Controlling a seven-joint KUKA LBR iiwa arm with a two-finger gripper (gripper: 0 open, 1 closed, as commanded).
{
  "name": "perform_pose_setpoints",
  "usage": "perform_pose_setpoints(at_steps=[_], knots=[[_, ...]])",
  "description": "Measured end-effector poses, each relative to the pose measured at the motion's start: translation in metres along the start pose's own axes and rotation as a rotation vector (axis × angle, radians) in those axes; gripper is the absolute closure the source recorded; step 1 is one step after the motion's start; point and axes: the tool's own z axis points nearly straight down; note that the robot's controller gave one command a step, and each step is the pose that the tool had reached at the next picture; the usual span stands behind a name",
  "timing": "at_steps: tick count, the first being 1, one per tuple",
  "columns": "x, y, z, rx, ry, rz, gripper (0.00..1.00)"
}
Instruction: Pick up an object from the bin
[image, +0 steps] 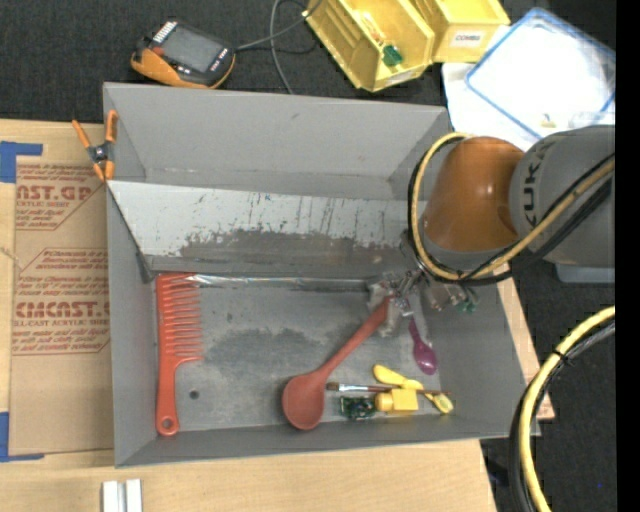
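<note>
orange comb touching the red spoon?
No: the orange comb lies by the left wall of the bin, apart from the red spoon, with bare floor between them.

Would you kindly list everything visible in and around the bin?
bin: one, grey, centre
comb: one, orange-red, bin's left side
large spoon: one, reddish-brown, front middle, handle slanting up-right
small spoon: one, purple, bin's right
yellow pieces: small cluster, yellow, front right
small item: one, green and black, beside the yellow pieces
device: one, orange and black, outside, top left
boxes: two, yellow, outside, top
lid: one, blue-rimmed, outside, top right
arm: one, orange-covered, right
hand: one, metal, at large spoon's handle end
</note>
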Motion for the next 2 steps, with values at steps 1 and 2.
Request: perform_pose_setpoints(at_steps=[1,2], knots=[[0.001,0.001,-0.015,-0.001,0.002,-0.001,1.00],[0.000,0.001,-0.032,0.000,-0.001,-0.001,1.00]])
